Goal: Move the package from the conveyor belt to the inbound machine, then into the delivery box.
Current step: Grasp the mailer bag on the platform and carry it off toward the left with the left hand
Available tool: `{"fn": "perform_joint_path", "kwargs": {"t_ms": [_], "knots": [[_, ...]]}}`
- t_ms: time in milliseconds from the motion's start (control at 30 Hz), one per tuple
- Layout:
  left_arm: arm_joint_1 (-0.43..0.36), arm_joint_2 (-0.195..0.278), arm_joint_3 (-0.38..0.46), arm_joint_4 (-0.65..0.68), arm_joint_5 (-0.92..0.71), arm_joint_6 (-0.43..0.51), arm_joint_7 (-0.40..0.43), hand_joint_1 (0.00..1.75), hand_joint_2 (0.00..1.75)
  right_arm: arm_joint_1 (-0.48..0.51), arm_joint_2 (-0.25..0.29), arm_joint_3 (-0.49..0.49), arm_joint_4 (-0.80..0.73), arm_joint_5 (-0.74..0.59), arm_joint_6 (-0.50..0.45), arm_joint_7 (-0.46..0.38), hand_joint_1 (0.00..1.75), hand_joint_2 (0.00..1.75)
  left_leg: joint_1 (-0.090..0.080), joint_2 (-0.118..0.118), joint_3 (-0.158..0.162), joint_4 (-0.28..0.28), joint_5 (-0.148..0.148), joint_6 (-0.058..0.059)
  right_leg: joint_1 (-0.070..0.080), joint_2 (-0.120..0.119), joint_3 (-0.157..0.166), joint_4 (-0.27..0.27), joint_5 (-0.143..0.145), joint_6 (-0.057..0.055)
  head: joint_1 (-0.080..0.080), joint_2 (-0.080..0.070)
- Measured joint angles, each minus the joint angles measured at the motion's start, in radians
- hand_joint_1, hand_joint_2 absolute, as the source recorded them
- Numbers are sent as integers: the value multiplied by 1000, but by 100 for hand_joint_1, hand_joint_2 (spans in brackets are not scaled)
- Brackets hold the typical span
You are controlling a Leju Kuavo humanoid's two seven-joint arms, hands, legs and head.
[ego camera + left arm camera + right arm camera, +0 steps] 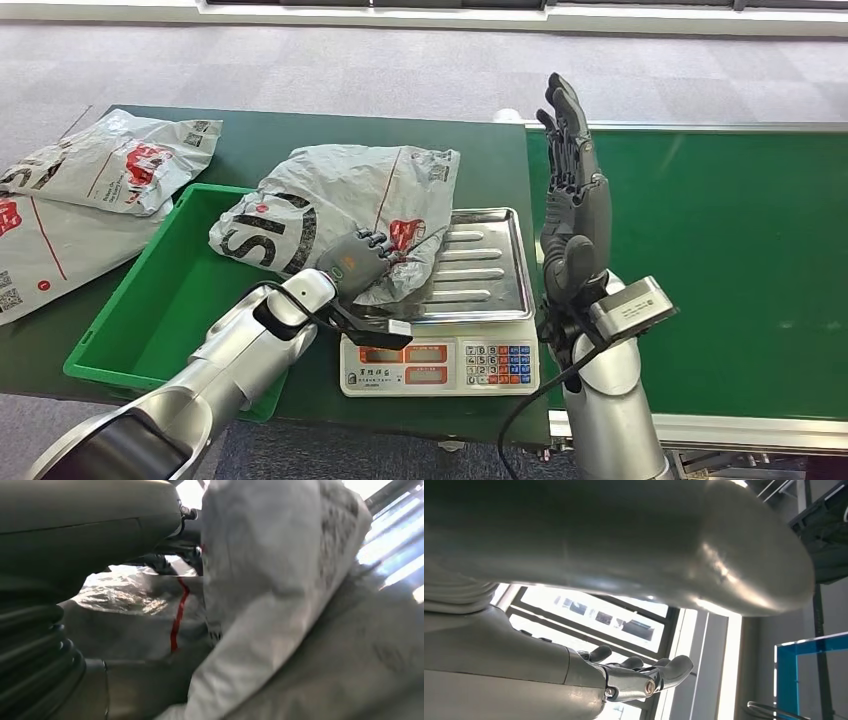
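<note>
Head view: my left hand point(362, 262) grips the package point(345, 215), half on the scale point(480, 270), half over the green box point(150, 320); right hand point(572, 200) raised, released; left wrist view: bag plastic bunched against the fingers; right wrist view: fingers spread, nothing held; next, I judge, lift and drop it into the box.
</note>
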Motion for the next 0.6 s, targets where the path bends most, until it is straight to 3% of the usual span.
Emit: {"fn": "perform_joint_path", "kwargs": {"t_ms": [400,600], "knots": [[-12,4,-26,28,11,51,21,175,175,27,0,-4,-5,6,-11,4,0,0,0,0,0,0,1,-1,0,0,-1,0,1,0,0,0],[-16,42,-24,-35,-12,174,144,175,175,64,0,-18,-37,20,-20,10,0,0,0,0,-3,0,2,-1,0,0,-4,0,1,-1,0,0]]}}
